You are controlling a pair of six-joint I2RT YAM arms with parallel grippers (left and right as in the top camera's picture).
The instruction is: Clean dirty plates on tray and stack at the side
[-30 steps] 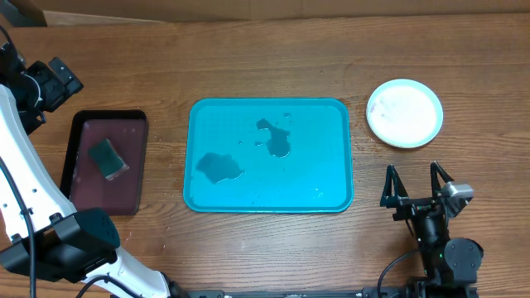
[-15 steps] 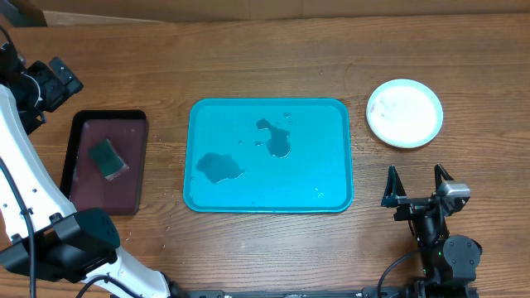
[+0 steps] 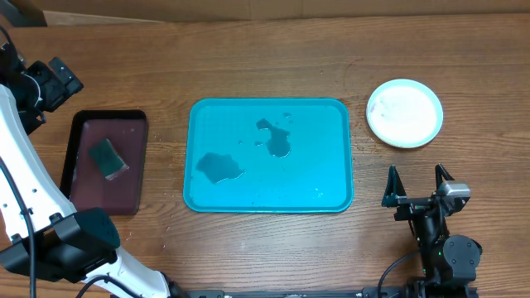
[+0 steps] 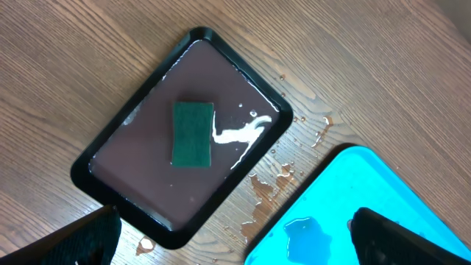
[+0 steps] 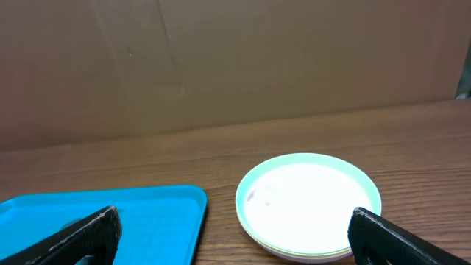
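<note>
**Ahead of the right jaws, plates stacked off the tray**

Just ahead of the right gripper [image 3: 413,172], whose jaws stood fully apart and empty, the plates [image 5: 307,206] sat stacked on the table [image 3: 248,66], apparently set aside as finished. The tray [image 3: 323,124] lay ahead and to their left, holding only puddles [image 3: 219,167]. Below the left gripper [image 4: 234,217], equally wide and holding nothing, a sponge [image 4: 192,133] rested in a wet dark tray [image 4: 85,171], likely parked to drain.

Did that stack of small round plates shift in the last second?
No. The stack of small round plates keeps the same gap to the turquoise rectangular plastic tray's right rim.
</note>
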